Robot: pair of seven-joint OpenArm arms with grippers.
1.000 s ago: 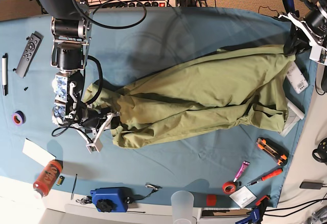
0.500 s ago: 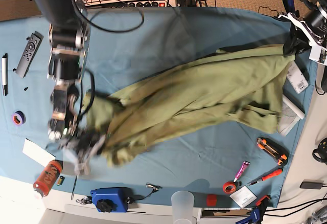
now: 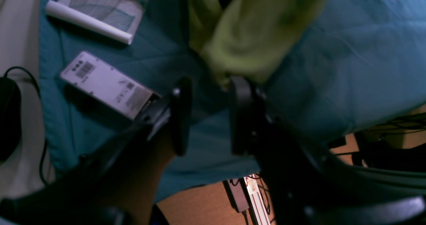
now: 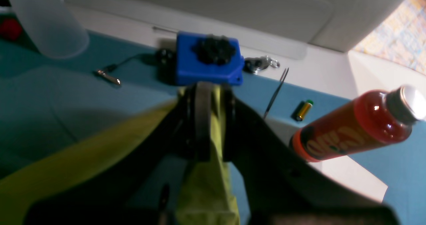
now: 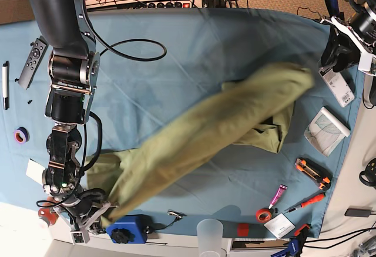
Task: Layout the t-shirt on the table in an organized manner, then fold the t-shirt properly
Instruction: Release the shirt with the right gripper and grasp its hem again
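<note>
As the t-shirt (image 5: 205, 134) now lies, its long axis runs diagonally across the table (image 5: 176, 51), from the lower left corner of the base view up to the upper right; it is bunched into a narrow, motion-blurred band, with a loose flap hanging below its upper end. The right gripper (image 4: 208, 95) sits at the lower-left end, near the blue box (image 4: 208, 58) and the red bottle (image 4: 352, 125), fingers clenched on a fold of the cloth. The left gripper (image 3: 206, 113) is at the upper-right end; its fingers (image 3: 179, 115) stand apart, with the cloth's edge just clear of them. Half a second ago the garment was spread wider and lay flatter; the right arm has since drawn its end further toward the table's near edge.
</note>
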